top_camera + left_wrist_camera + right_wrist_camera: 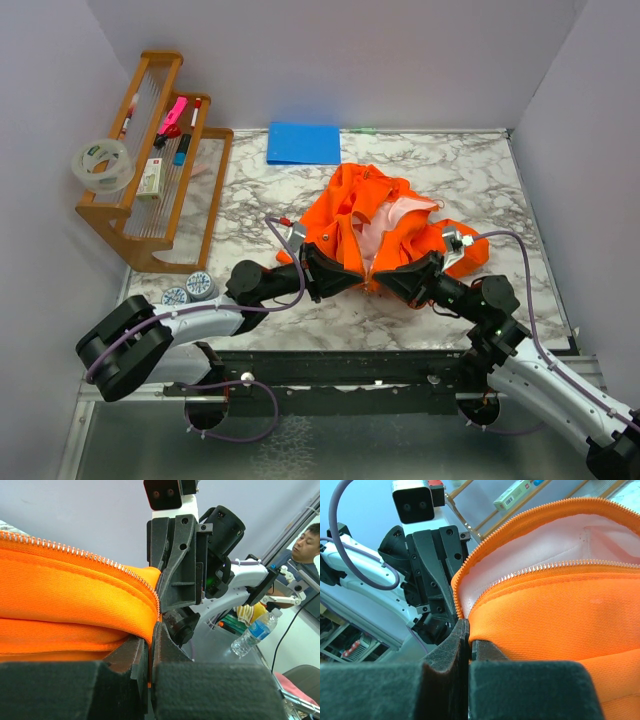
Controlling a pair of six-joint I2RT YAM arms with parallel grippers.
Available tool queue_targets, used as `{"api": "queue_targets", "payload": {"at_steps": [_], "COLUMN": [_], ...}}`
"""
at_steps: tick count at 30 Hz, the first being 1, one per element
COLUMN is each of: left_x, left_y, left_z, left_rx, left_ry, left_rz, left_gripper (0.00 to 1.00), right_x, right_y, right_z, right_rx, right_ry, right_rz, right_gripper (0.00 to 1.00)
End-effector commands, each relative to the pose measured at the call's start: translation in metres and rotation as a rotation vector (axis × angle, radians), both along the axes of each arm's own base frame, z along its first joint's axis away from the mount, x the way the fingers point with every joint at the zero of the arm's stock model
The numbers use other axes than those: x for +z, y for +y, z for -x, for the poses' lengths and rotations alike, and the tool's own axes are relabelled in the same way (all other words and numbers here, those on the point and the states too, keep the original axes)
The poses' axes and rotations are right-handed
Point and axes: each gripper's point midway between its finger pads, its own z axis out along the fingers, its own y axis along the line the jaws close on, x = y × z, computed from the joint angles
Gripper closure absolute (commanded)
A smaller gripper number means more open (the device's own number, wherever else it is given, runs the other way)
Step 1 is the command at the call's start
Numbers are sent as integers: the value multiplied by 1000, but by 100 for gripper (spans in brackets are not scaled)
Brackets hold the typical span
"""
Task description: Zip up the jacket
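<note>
The jacket (385, 215) is seen from above spread open on the marble desk (250, 180), with the left pincer (347, 272) and right pincer (393, 280) met at its lower hem. In the left wrist view, the left pincer is clamped on orange fabric below the zipper teeth (90, 555). In the right wrist view, the right pincer is closed on the opposite front edge.

Bright orange jacket (350, 200), pale pink lining (372, 236), silvery zipper teeth (75, 551); white surface (262, 190) veined grey; blue rectangle (304, 143); brown rack (150, 216).

Probably robotics lab: white booth walls (330, 60), marble tabletop (500, 190).
</note>
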Motion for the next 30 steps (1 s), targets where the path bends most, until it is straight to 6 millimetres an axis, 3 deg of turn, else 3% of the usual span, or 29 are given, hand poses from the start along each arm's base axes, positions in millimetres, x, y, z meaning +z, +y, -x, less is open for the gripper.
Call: {"api": "queue_targets", "payload": {"at_steps": [1,30], "left_x": [9,15], "left_y": [5,15], "left_z": [4,-5], "left_rx": [3,94], "left_ry": [-36,-51], "left_rz": [36,63], "left_gripper": [100,100], "right_x": [22,19], "right_y": [-2,9], "right_z": [1,12], "right_rx": [-3,100], "right_ry": [-45,-51], "right_rz": [-51,-36], "right_gripper": [100,100]}}
